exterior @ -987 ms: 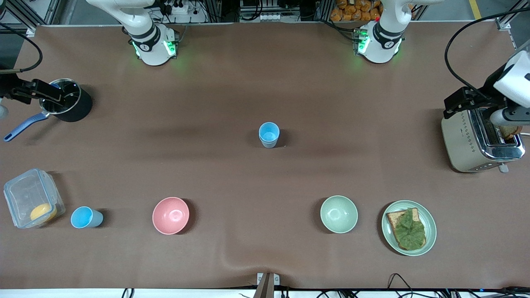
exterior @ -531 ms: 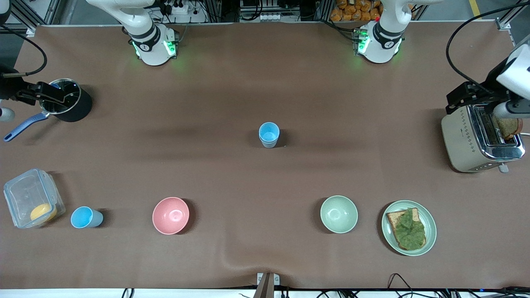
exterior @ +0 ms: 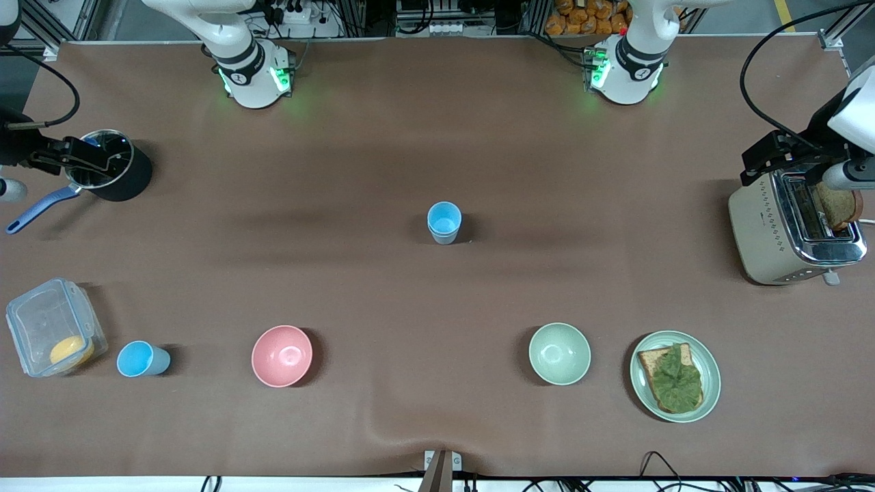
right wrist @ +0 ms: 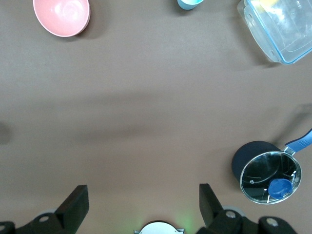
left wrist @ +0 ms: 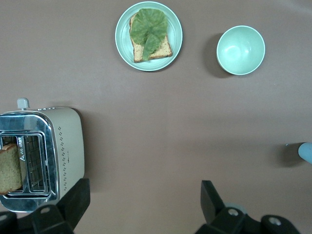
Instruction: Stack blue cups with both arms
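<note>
One blue cup stands upright in the middle of the table; its edge shows in the left wrist view. A second blue cup stands nearer to the front camera, between the clear container and the pink bowl; its rim shows in the right wrist view. My left gripper is open and empty, up over the toaster at the left arm's end. My right gripper is open and empty, up beside the black pot at the right arm's end. Both are well away from the cups.
A toaster holds a bread slice. A plate carries toast with lettuce beside a pale green bowl. A pink bowl, a clear container with something yellow inside and a black pot stand toward the right arm's end.
The left gripper has drifted a little away from the front camera over the toaster. The right gripper has barely moved. The cups have not moved.
</note>
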Robot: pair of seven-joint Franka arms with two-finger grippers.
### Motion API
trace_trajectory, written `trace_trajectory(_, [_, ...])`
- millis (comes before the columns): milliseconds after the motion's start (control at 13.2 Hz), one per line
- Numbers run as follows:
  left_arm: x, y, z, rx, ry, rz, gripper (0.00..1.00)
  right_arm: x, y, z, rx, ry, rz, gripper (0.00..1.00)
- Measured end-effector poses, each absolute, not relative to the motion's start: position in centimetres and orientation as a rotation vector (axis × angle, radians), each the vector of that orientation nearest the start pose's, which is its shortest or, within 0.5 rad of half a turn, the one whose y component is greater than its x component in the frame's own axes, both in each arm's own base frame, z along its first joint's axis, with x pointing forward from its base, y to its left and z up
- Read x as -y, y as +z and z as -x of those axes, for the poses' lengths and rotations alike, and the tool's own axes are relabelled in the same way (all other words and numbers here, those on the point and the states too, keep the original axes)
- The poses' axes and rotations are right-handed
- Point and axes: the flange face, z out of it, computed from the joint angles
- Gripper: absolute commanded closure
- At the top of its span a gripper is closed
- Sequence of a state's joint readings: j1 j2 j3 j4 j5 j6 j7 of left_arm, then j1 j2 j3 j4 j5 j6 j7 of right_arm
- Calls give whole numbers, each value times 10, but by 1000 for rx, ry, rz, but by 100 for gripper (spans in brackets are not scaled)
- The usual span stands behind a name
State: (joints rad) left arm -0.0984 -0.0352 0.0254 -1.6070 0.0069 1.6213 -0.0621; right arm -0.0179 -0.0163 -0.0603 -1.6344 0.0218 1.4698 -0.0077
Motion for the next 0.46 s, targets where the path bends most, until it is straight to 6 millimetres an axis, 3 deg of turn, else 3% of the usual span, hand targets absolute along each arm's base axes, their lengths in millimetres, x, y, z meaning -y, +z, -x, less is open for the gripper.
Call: trace_trajectory(455, [47, 628, -546, -39, -68, 3138, 0, 40, 600, -532, -109, 217, 3103, 0])
